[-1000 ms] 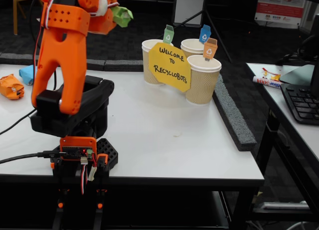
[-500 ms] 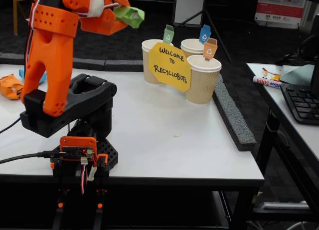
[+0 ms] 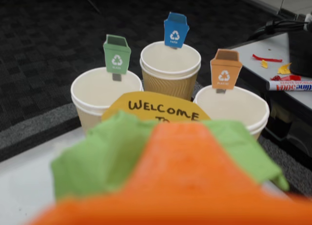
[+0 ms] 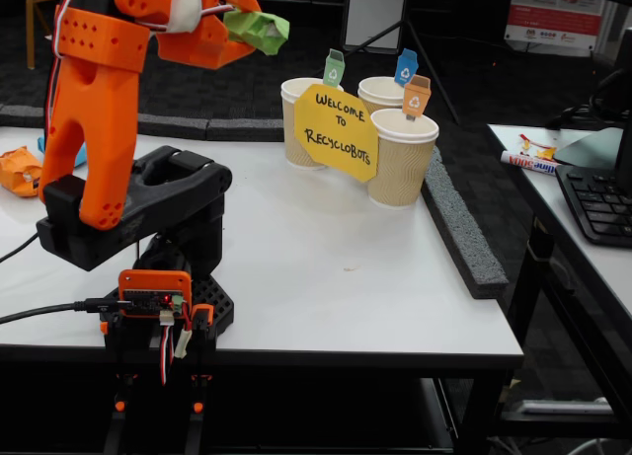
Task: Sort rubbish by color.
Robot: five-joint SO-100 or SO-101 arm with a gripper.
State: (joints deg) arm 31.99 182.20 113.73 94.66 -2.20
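The orange plastic gripper (image 4: pixel 249 29) is raised high above the white table (image 4: pixel 326 267), its fingers clamped on the green wad (image 4: pixel 259 29), a crumpled, creased lump of paper that juts out toward three o'clock in the fixed view. In the wrist view the same green wad (image 3: pixel 109 152) spreads wide and rumpled behind a blurred orange finger (image 3: pixel 180 171) that fills the bottom of the frame. Beyond it, toward twelve o'clock, stand three ribbed paper cups, each carrying a small bin-shaped card tag: the cup with the green tag (image 3: pixel 100 95) at eleven o'clock, the cup with the blue tag (image 3: pixel 170 66) at twelve, the cup with the orange tag (image 3: pixel 234 108) at one o'clock. A yellow card sign (image 3: pixel 156 108) with hand-lettered "WELCOME" leans against their fronts. In the fixed view the cups cluster at about two o'clock from the arm's black base (image 4: pixel 148 228). At the table's nine o'clock edge lies the orange wad (image 4: pixel 18 171), crinkled, with a sliver of the light blue wad (image 4: pixel 77 155) just behind the arm.
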